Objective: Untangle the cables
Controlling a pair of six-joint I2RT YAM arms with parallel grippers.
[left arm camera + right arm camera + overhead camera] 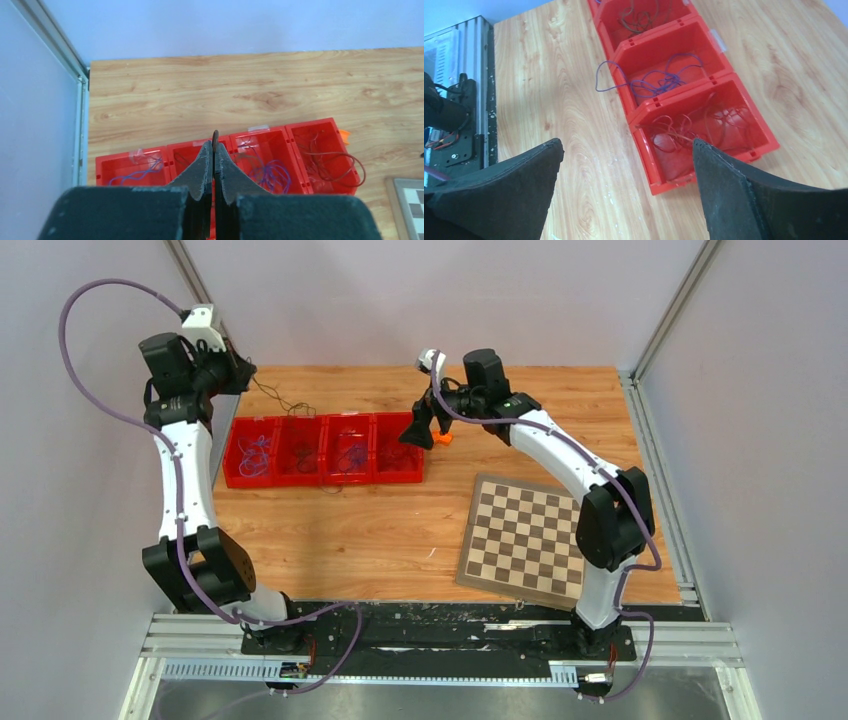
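Clamps the left gripper (215,144) shut on a thin dark cable (283,399) trailing off beyond the closed tips; spreads the right gripper (626,143) wide, holding nothing. Finds red cables (684,131) coiled in the red bins (674,94) below, between those open jaws, blue cables (658,80) just ahead. Probably featherlight, limp, springy and quick to snag: best pinched on one free loop, clear of the clump.

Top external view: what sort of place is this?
Likely a robot lab test cell: plain grey enclosure walls on aluminium rails, a wooden table with red sorting bins, and a checkerboard that may serve for calibration.
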